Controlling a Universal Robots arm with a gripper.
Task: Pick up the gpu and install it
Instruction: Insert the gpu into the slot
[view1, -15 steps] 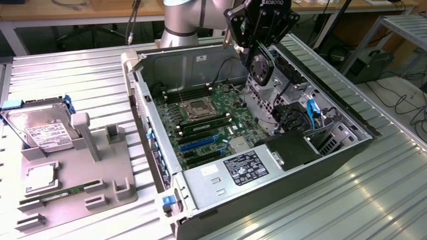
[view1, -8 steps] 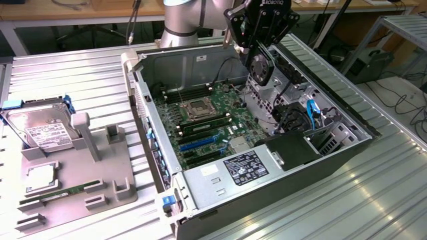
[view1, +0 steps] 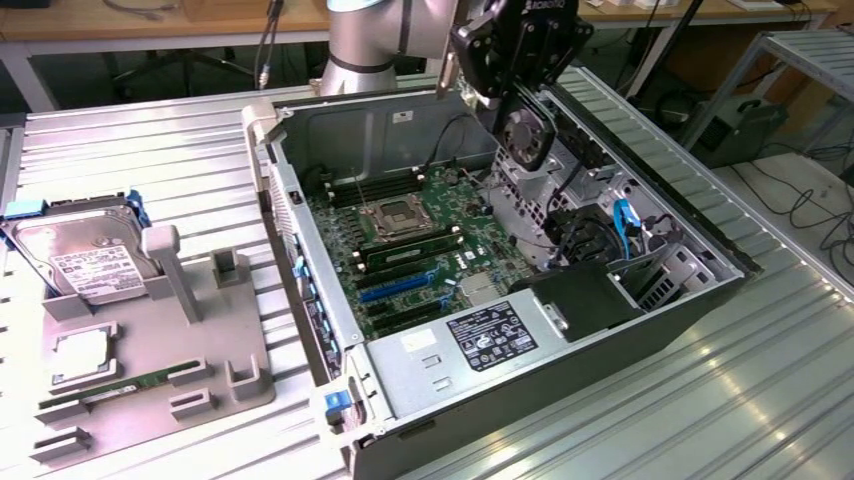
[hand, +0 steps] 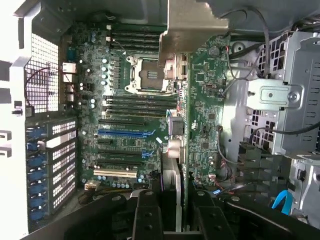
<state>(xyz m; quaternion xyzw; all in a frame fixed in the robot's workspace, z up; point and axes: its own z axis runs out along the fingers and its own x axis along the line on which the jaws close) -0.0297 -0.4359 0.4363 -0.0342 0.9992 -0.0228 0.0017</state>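
Gripper (view1: 518, 95) hung over the far end of the open computer case (view1: 694, 300), jaws clamped on the gpu (view1: 527, 140). Card stood on edge above the motherboard (view1: 414, 240), not yet seated.

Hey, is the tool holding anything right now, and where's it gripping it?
The gpu, pinched across its flat faces by the tool, at its upper edge.

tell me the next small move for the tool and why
Probably carry the gpu across toward the blue slot: the tool grips the card above the motherboard, and it hangs to one side of that slot, not over it.
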